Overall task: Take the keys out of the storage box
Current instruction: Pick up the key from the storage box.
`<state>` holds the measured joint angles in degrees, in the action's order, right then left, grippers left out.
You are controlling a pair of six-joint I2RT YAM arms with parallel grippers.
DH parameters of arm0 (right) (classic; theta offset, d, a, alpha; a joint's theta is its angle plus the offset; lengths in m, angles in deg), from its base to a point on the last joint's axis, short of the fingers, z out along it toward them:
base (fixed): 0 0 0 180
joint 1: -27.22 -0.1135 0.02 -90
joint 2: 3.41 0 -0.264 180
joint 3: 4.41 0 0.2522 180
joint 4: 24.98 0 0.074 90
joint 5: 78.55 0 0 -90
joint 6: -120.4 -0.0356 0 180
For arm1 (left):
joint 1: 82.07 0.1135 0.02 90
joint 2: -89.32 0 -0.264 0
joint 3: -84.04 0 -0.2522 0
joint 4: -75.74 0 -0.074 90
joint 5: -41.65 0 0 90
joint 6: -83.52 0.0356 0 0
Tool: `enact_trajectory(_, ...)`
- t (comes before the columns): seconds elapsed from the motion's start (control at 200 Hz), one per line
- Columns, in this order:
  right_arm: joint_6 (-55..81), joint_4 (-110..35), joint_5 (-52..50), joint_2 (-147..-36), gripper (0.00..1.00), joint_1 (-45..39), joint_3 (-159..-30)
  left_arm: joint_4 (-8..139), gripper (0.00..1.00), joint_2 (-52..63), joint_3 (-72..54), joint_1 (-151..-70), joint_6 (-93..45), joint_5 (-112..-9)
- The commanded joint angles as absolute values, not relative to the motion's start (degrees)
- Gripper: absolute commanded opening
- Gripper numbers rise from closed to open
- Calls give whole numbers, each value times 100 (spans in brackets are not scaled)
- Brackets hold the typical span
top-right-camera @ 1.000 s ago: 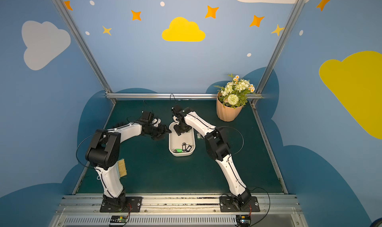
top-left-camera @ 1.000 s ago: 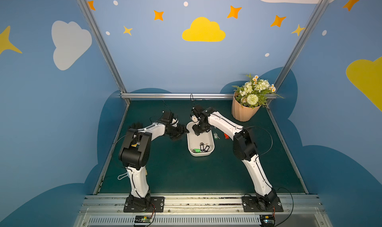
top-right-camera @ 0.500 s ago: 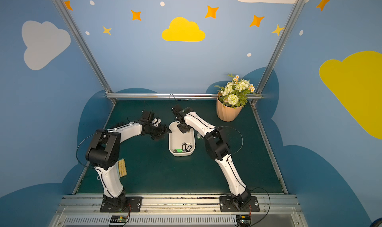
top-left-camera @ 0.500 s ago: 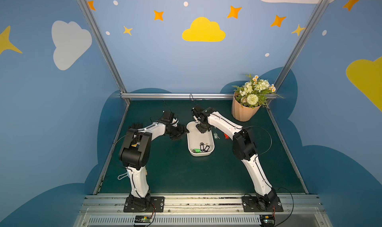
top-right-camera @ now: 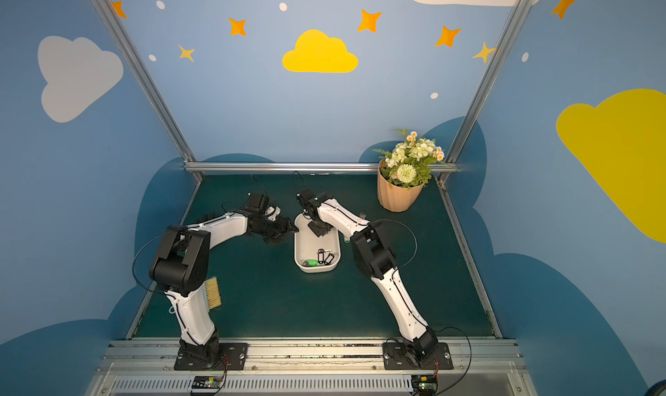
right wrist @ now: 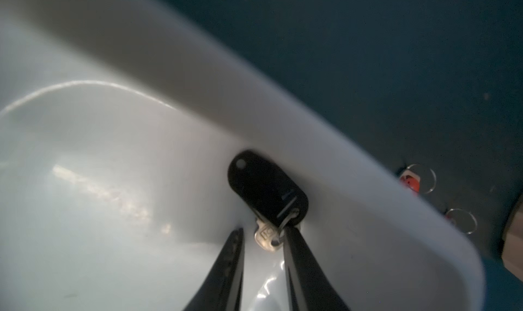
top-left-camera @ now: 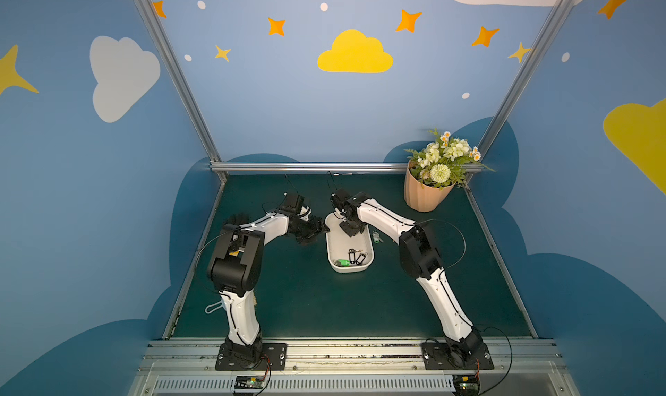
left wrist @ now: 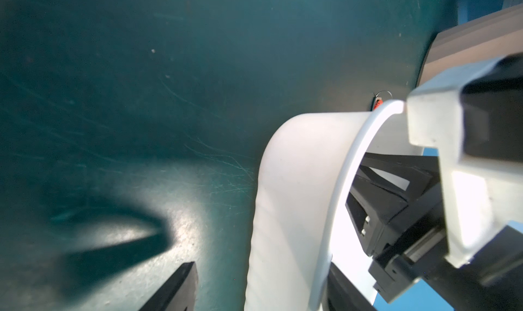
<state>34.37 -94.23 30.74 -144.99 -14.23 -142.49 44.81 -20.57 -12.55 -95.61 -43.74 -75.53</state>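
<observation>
Tightly against storage box (right wrist: 283, 120) wall: key (right wrist: 268, 195).

White storage box (top-left-camera: 340, 241), black key tag (right wrist: 266, 188)

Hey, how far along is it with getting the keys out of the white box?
Partly done. At least two keys, one a red-tagged key, already lie on the mat beside the storage box. The right gripper straddles a black-tagged key inside, not yet lifted. A green-tagged key and two more black-tagged keys wait at the near end.

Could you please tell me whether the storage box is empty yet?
Not empty: green-tagged key and black-tagged keys lie inside the storage box.
</observation>
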Motion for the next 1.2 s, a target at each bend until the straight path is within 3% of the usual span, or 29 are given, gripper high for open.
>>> enact_trajectory(0.0,3436,-9473,3205,-14659,28,-1392,-14340,4367,73,-2189,-1127,-9566,-4262,-7529)
enact_trajectory(0.18,3419,-9473,3112,-14676,24,-1338,-14324,4357,73,-2187,-1127,-9568,-4269,-7529)
enact_trajectory(0.491,3424,-9467,3015,-14629,0,-1301,-14325,4340,73,-2188,-1101,-9550,-4270,-7508)
enact_trajectory(0.876,3244,-9473,2485,-13861,0,-1312,-13971,4349,74,-2047,-1066,-9562,-4264,-7540)
enact_trajectory(1.196,3011,-9482,2112,-12797,0,-1316,-13252,4548,83,-1572,-1168,-9562,-4127,-7508)
